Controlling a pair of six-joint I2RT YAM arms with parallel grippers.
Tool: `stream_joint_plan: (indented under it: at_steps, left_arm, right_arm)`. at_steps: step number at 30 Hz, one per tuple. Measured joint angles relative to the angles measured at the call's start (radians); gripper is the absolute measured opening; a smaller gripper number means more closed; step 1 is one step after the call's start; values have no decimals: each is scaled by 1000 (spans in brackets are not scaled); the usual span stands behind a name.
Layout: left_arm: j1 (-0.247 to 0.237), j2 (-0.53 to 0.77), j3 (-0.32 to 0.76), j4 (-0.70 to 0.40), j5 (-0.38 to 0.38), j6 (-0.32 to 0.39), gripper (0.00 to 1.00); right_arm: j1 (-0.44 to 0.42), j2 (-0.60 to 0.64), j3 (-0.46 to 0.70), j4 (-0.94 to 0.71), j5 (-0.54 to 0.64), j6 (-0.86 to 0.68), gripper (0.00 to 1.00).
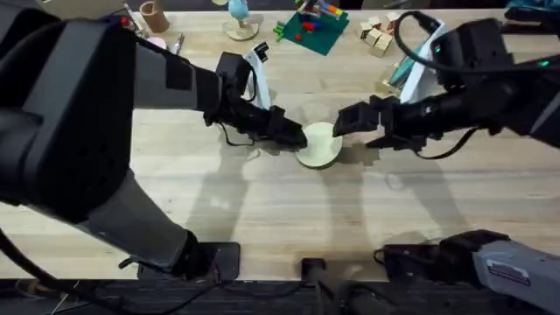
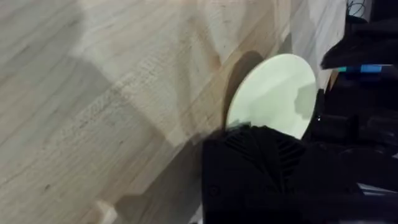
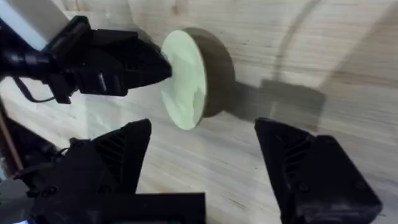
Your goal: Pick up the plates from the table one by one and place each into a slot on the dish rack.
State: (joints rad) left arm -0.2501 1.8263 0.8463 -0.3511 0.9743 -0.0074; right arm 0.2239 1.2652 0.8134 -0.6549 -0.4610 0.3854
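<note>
Surface: light wooden table.
Plate: cream-yellow plate, mid-table, tilted on edge (shadow beneath).
Left gripper: clamped on the plate's left rim.
Right gripper: fingers spread wide, just right of plate.
Far right: right arm.

Matte black arms, ribbed pincer fingers

The counter was light wooden planking with visible grain. Along its far edge lay a green tray with toys, a pile of wooden blocks, a brown cup and a blue-topped stand.
</note>
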Motion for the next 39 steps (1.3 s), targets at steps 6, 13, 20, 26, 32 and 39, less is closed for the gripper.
stream_joint_plan:
  at_steps: [6, 13, 20, 26, 32, 39]
  left_arm:
    - [0, 0, 0, 0, 0, 0, 42]
    - [0, 0, 0, 0, 0, 0, 42]
    - [0, 0, 0, 0, 0, 0, 42]
    - [0, 0, 0, 0, 0, 0, 42]
    - [0, 0, 0, 0, 0, 0, 41]
    - [6, 0, 0, -2, 3, 0, 42]
  right_arm:
    - [46, 0, -58, 129, -23, 62, 995]
    - [82, 0, -102, 234, -31, 134, 995]
    - [89, 24, -107, 284, -33, 187, 986]
    - [129, 94, -107, 335, -33, 217, 910]
    - [136, 114, -108, 346, -33, 234, 659]
    - [129, 123, -116, 345, -6, 243, 54]
